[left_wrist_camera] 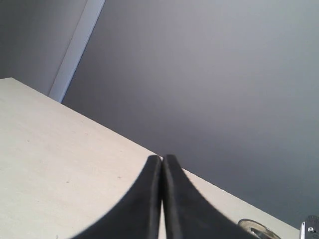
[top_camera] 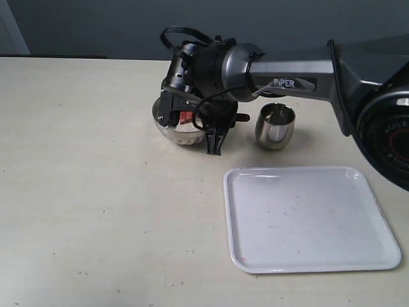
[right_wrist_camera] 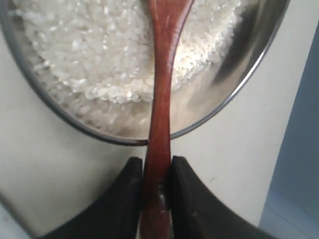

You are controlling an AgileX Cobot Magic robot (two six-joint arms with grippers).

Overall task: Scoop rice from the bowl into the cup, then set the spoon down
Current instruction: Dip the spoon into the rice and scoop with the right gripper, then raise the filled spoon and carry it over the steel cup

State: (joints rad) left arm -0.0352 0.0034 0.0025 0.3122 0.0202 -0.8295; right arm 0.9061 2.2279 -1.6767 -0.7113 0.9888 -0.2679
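The steel bowl (top_camera: 181,131) holds a heap of white rice (right_wrist_camera: 99,59) and stands at the back middle of the table. My right gripper (right_wrist_camera: 157,167) is shut on the handle of the dark reddish-brown wooden spoon (right_wrist_camera: 162,89). The handle crosses the bowl's rim (right_wrist_camera: 227,97) and runs out over the rice; the spoon's oval end is cut off by the frame edge. In the exterior view the right arm covers most of the bowl, and the gripper (top_camera: 214,142) hangs at its near right side. The steel cup (top_camera: 275,126) stands upright to the right of the bowl. My left gripper (left_wrist_camera: 162,158) is shut on nothing.
A white rectangular tray (top_camera: 310,217) lies on the table in front of the cup, towards the right. The left wrist view shows bare table, a grey wall and a steel rim (left_wrist_camera: 253,226) at its corner. A joint of the right arm shows at the right edge of the exterior view.
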